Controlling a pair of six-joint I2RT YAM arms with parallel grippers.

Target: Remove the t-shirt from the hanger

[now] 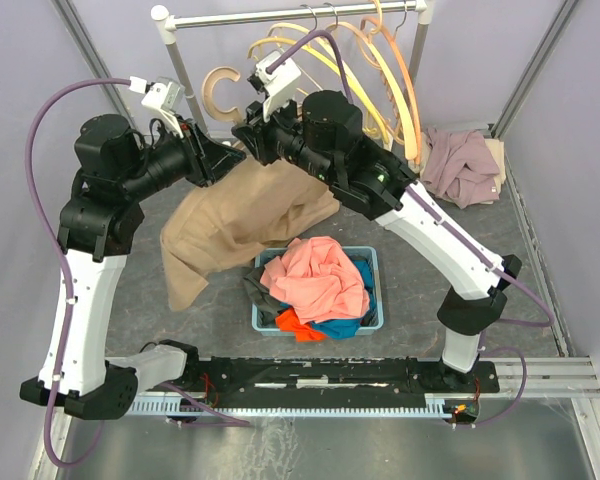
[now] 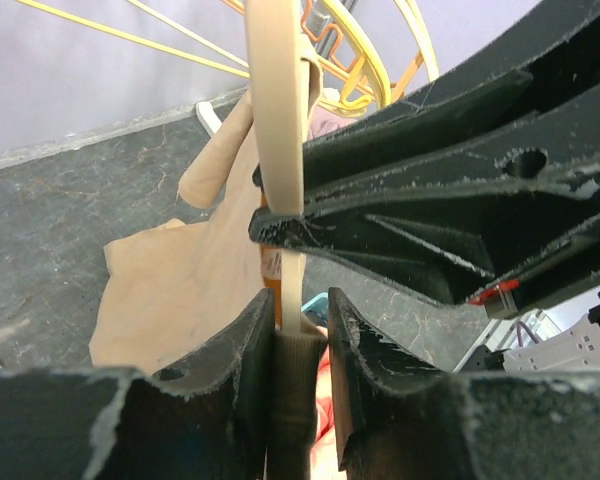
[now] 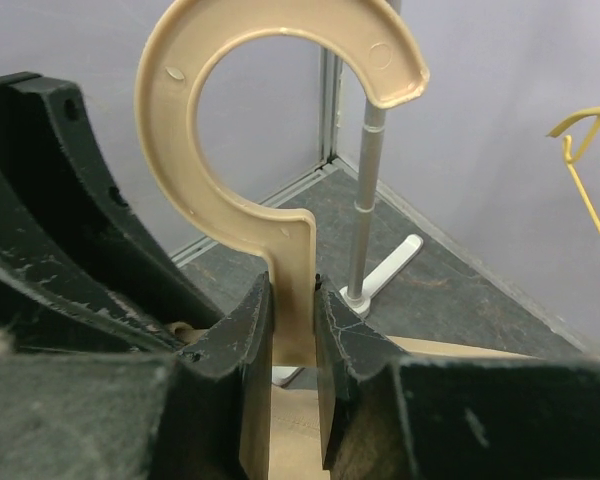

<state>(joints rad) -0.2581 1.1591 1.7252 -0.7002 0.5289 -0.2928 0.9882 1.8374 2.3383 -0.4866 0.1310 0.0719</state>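
Note:
A tan t-shirt (image 1: 240, 215) hangs off a beige plastic hanger whose hook (image 1: 220, 90) points up to the left of the rack. My right gripper (image 1: 248, 130) is shut on the hanger's neck (image 3: 292, 260), just below the hook (image 3: 158, 110); tan cloth (image 3: 300, 440) shows under the jaws. My left gripper (image 1: 225, 160) is at the shirt's neck. In the left wrist view the ribbed collar (image 2: 295, 390) lies between its fingers (image 2: 300, 310), against the left one with a gap to the right one. The hanger's neck (image 2: 277, 100) runs up from there and the t-shirt (image 2: 180, 290) drapes behind.
A blue basket (image 1: 375, 262) full of pink, orange and dark clothes stands below the shirt. The rack rail (image 1: 290, 14) carries several plastic hangers (image 1: 395, 80). A heap of mauve clothes (image 1: 465, 165) lies at the back right. The rack's pole (image 3: 365, 200) stands behind the hook.

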